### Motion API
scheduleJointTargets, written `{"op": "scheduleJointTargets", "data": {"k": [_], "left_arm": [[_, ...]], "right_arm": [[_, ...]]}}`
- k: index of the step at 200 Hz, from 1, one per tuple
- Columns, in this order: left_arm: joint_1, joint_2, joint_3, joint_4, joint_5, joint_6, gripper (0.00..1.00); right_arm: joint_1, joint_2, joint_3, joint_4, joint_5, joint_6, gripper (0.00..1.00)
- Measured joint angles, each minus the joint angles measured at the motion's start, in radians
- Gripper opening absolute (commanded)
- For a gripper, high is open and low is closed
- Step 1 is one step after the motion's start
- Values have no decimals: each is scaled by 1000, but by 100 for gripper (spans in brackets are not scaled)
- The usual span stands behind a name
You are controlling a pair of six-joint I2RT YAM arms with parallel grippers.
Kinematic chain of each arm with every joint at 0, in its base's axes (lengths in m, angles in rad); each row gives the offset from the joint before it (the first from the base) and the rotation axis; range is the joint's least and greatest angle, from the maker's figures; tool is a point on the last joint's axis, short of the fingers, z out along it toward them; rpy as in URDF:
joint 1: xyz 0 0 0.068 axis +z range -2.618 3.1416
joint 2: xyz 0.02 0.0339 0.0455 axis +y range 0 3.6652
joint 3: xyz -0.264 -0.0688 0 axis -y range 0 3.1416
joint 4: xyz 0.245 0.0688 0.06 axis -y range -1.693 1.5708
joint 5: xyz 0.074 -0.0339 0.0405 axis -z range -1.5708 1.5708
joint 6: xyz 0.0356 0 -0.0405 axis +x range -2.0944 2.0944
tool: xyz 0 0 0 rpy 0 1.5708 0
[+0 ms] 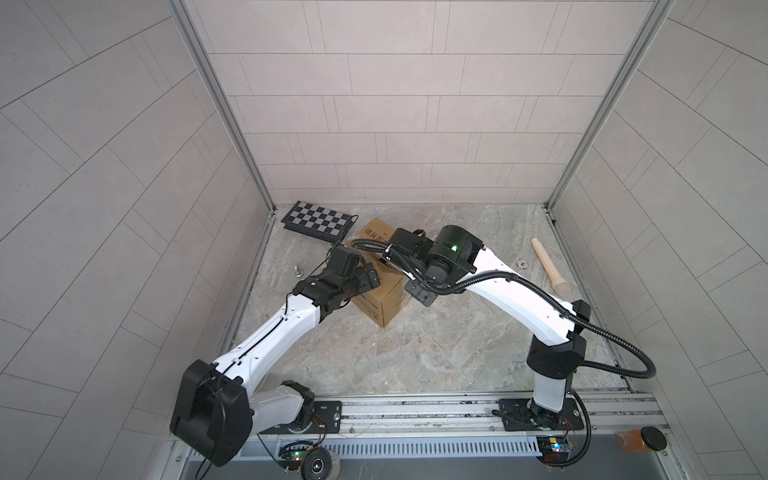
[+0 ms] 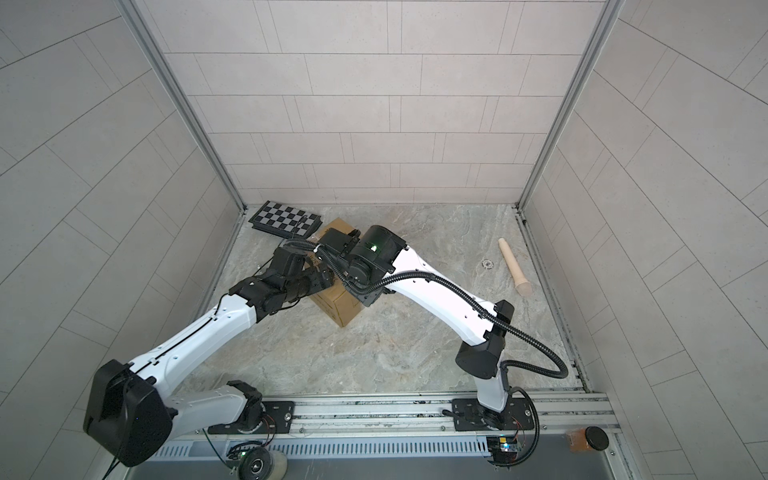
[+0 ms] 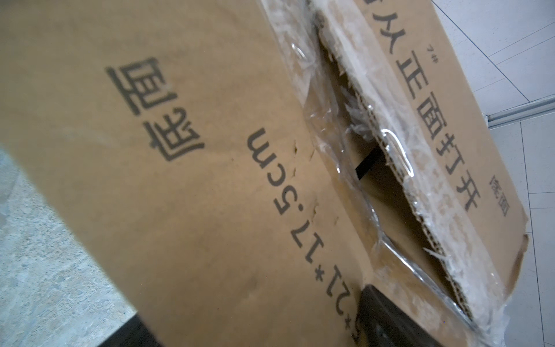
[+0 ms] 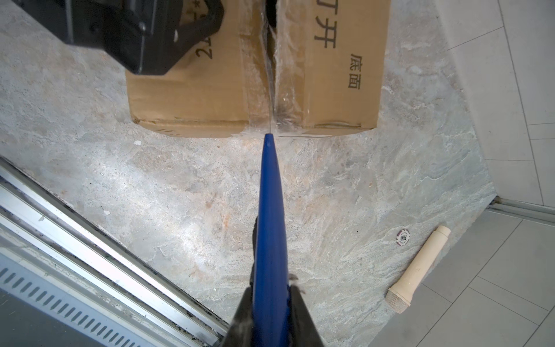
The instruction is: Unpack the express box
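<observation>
Marble top (image 1: 415, 353): express box (image 1: 383, 304) contents hidden; left gripper (image 1: 368, 277) spread; right gripper (image 4: 270, 303) clamps blue knife (image 4: 270, 216).

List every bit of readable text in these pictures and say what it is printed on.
"21*17.5cm", its start cut off: one flap of the express box.
"从正面打开", after a cut-off character: the other flap.
"底面", small: that same flap.
"7#", tiny: that same flap.
"底面", big: the first flap.
Marking on the poker chip: too small to read.
</observation>
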Motion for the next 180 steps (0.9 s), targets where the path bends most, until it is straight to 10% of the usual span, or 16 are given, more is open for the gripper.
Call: {"op": "scheduleJointTargets", "data": {"k": [180], "left_arm": [[0, 0, -5, 4, 0, -4, 96]], "right_arm": [[-9, -32, -105, 48, -6, -3, 0]]}}
